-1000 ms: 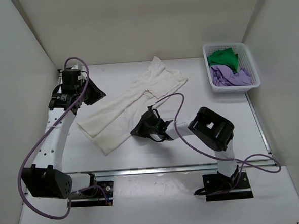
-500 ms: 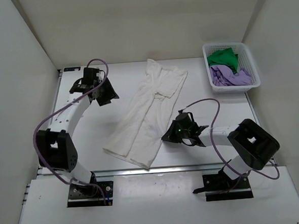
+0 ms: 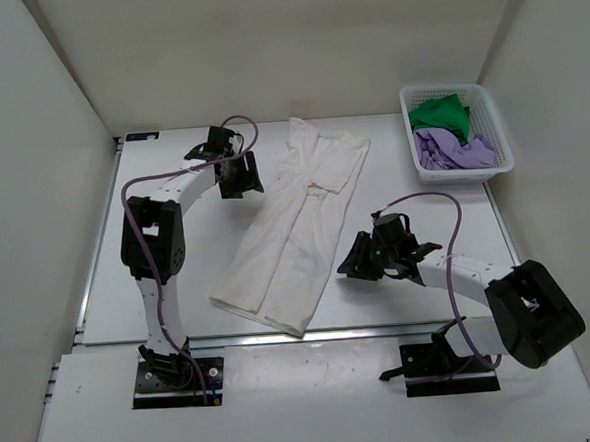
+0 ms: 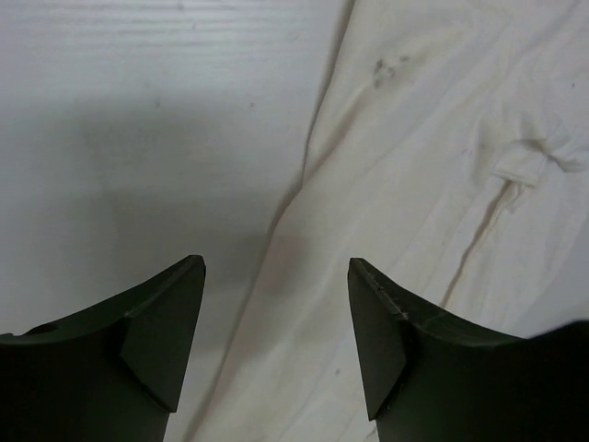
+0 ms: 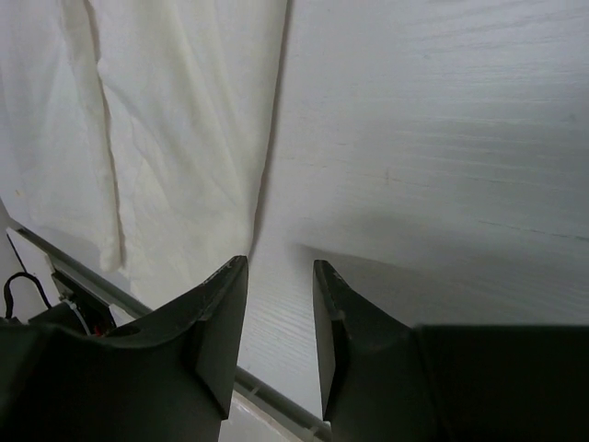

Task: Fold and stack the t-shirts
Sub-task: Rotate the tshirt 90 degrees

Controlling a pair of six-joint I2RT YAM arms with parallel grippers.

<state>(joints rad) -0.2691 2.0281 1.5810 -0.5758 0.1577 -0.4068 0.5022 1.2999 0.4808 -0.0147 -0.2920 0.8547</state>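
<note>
Overhead, the white lattice basket (image 3: 462,175) stood well beyond the right pincer (image 3: 348,266), at the far right corner of the counter (image 3: 200,227); it held the green t-shirt (image 3: 441,115) behind the lavender t-shirt (image 3: 449,152). The cream t-shirt (image 3: 295,221) lay stretched lengthwise on the counter between the two pincers, its edge just beside the left pincer (image 3: 242,176). Only the left wrist view resolved small dark specks (image 4: 386,66) on the cloth ahead of that pincer. Both pincers stood parted and empty, the right one narrower.

Left end effector (image 4: 276,272) agape, empty
</note>
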